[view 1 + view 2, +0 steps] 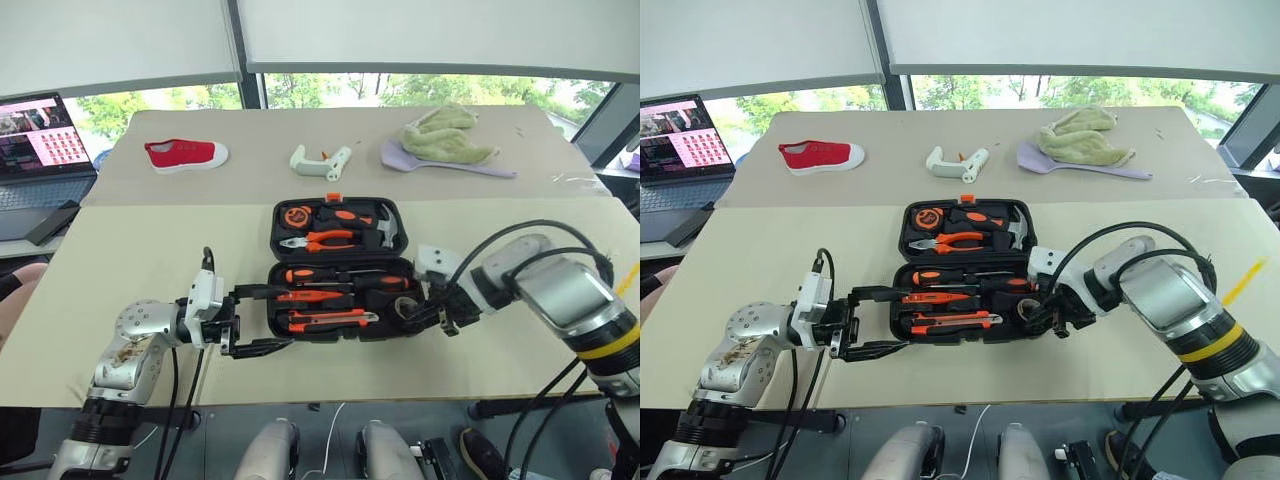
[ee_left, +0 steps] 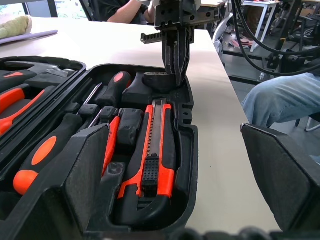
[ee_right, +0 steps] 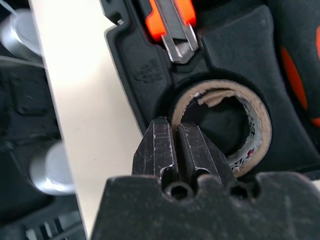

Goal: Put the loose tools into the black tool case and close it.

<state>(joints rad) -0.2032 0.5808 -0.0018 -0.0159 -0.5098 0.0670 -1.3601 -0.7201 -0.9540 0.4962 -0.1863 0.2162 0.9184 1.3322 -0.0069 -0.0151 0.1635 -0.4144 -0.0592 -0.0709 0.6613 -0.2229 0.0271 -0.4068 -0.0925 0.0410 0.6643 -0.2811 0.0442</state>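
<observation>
Right gripper (image 3: pixel 176 146) pinched on tape roll (image 3: pixel 235 125) wall in case (image 1: pixel 335 330) pocket, mid-frame: press flat, release. Left gripper (image 1: pixel 262 320) wide, empty, lower left; lid next.

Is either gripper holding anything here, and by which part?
Left gripper holds nothing. Right gripper is shut at the tape roll's rim; whether it pinches the wall cannot be told.

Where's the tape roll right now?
The tape roll sits in its round slot at the right end of the black tool case, beside the utility knife, with the right gripper at its rim.
</observation>
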